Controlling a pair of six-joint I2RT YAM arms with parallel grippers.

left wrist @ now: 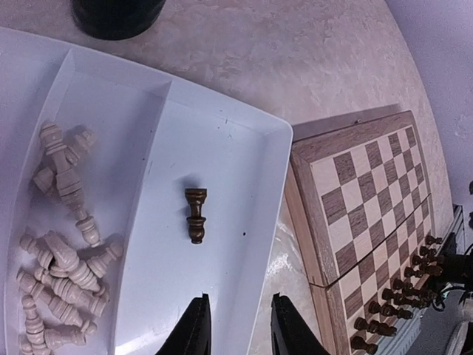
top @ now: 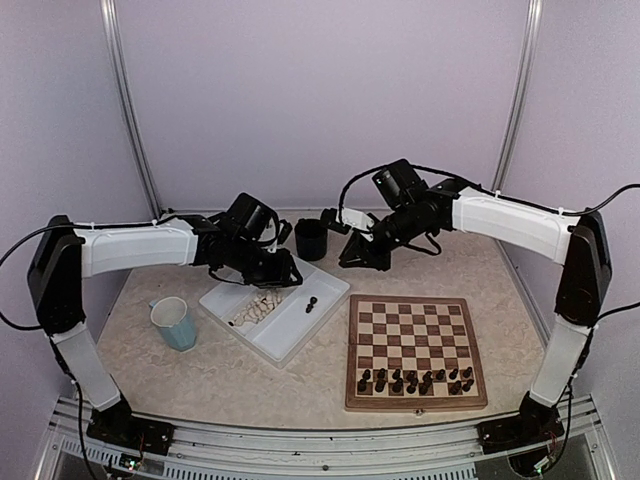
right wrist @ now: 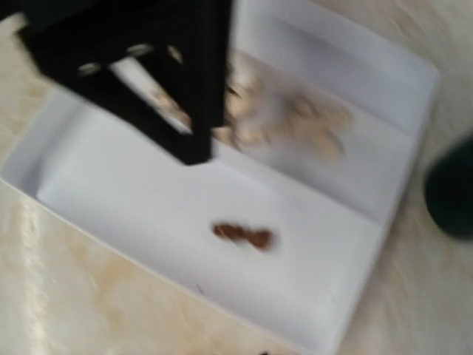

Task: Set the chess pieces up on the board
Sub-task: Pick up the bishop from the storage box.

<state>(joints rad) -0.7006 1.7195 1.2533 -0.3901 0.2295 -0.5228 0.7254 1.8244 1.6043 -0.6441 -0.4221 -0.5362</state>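
Left end effector (left wrist: 238, 302) part-open, empty; dark brown chessman (left wrist: 195, 214) flat in white tray (left wrist: 229, 140)

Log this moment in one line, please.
left gripper open over tray | right gripper unclear | one dark piece in tray | board: dark pieces on near rows

1. Table (top: 200, 375): pale beige marbled top.
2. White three-compartment tray (top: 285, 335): lies on the top, left of centre, set at an angle to the near edge.
3. Board (top: 415, 325): flat on the top, right of the tray, near it but apart.
4. Light blue mug (top: 175, 323): upright, left of the tray.
5. Black cup (top: 311, 240): upright, just beyond the tray's far corner.
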